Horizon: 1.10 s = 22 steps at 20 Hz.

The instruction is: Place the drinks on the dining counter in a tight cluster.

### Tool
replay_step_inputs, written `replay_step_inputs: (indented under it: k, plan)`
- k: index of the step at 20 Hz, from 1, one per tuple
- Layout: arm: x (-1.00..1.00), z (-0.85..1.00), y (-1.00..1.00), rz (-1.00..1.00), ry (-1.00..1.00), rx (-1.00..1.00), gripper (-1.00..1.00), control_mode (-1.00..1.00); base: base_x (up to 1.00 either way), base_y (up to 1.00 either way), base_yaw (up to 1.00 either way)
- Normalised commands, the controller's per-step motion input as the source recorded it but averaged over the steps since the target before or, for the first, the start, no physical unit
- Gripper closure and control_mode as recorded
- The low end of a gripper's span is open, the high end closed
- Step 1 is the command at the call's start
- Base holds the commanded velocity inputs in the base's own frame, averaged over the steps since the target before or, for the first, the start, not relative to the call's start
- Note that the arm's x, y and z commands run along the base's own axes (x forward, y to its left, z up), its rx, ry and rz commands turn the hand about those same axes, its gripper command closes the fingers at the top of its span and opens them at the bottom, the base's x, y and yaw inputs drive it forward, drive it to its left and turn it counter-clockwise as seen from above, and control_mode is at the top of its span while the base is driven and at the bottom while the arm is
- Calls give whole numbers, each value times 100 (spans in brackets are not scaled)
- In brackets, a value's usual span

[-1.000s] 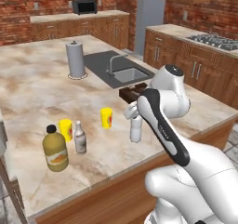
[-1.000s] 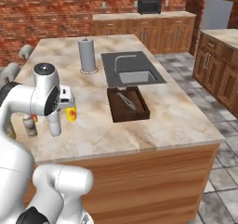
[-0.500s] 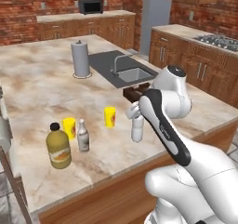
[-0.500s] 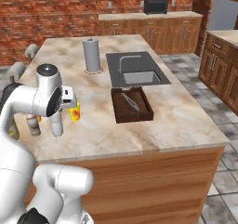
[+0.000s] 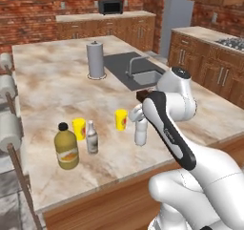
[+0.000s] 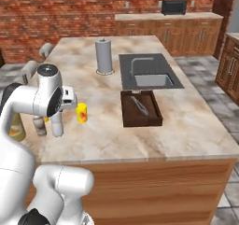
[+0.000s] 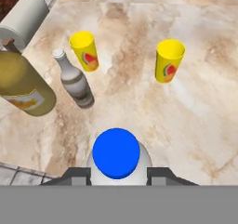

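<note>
My gripper is shut on the slim white bottle with the blue cap, held upright at the surface of the dining counter. To its left stand the slim grey-brown bottle and the fat amber juice bottle, close together near the counter's front edge. In the right base view the amber bottle is partly hidden behind my arm.
Two yellow cups stand just behind the bottles. A paper towel roll, the inset sink and a dark wooden tray lie further on. Stools line the left edge.
The whole picture has shifted, so the camera moved. The held white bottle now stands closer to the grey-brown bottle than before.
</note>
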Motion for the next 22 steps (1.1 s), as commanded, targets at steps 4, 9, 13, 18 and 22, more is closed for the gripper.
replay_step_inputs:
  k: [4, 9, 13, 18, 22]
  plan:
    - [0, 0, 0, 0, 0, 0, 100, 100, 57, 0, 22]
    - [0, 0, 0, 0, 0, 0, 100, 100, 49, 0, 23]
    - [0, 0, 0, 0, 0, 0, 100, 100, 8, 2, 7]
    - [0, 0, 0, 0, 0, 0, 100, 100, 0, 0, 0]
    - [8, -5, 0, 5, 0, 0, 100, -100, 1, 0, 0]
